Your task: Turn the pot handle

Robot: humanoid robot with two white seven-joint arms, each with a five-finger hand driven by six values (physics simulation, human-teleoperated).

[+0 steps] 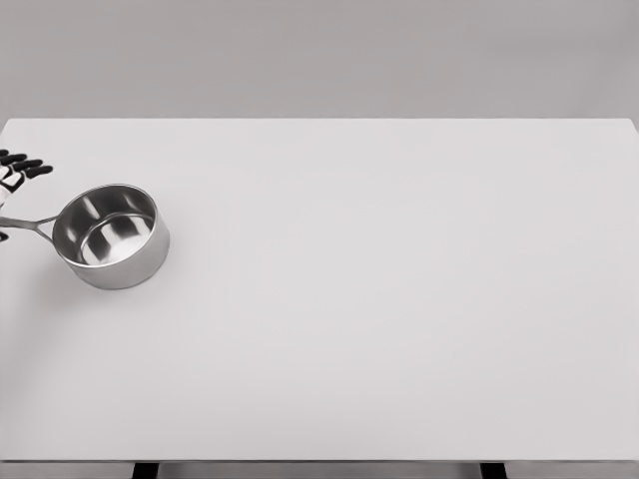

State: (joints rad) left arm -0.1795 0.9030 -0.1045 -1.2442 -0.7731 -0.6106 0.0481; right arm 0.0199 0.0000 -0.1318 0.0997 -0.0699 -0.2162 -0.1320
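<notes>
A shiny steel saucepan (112,237) stands upright on the white table (379,299) near its left side. Its thin handle (28,224) points left and runs out toward the picture's left edge. My left hand (18,172) shows only at that edge: a few black-tipped fingers (36,169) stretch rightward just beyond the handle, spread and apart from it. A small dark part sits at the edge on the handle's near side. The rest of the hand and arm are cut off. The pot is empty inside.
The table's left edge lies close to the pot's handle. The table's far edge meets a plain grey wall (319,50).
</notes>
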